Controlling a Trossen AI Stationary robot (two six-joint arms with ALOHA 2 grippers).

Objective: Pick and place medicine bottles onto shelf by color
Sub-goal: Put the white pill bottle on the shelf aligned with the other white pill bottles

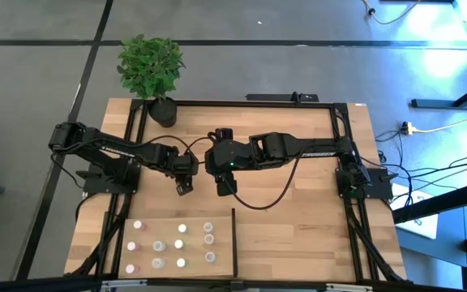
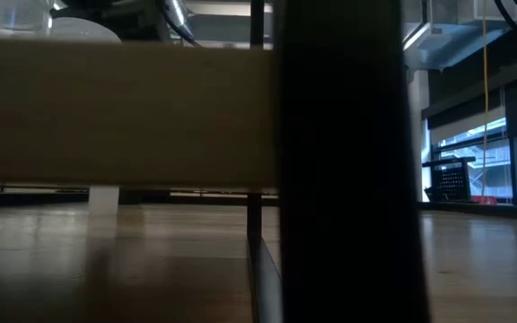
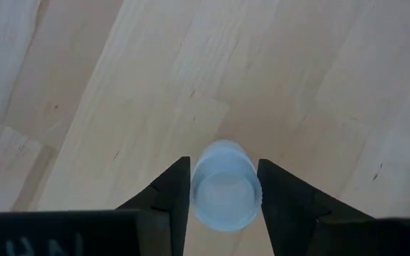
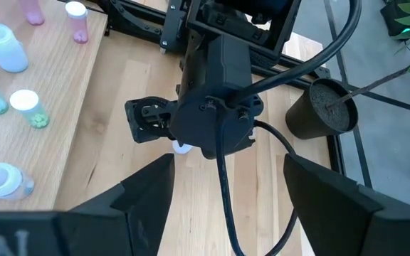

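Two arms meet mid-table. Left gripper (image 1: 184, 186) points down at bare tabletop (image 1: 298, 227), fingers (image 3: 173, 192) closed against sides of small whitish bottle (image 3: 224, 186) between them; whether bottle is off wood, cannot tell. Right gripper (image 1: 225, 185) hangs just beside left one, fingers (image 4: 144, 195) spread wide, holding nothing. Eleven or so more bottles (image 1: 180, 245) stand in rows on shelf (image 1: 225, 243) at near-left corner. Plant pot (image 1: 164, 111) sits at far edge.
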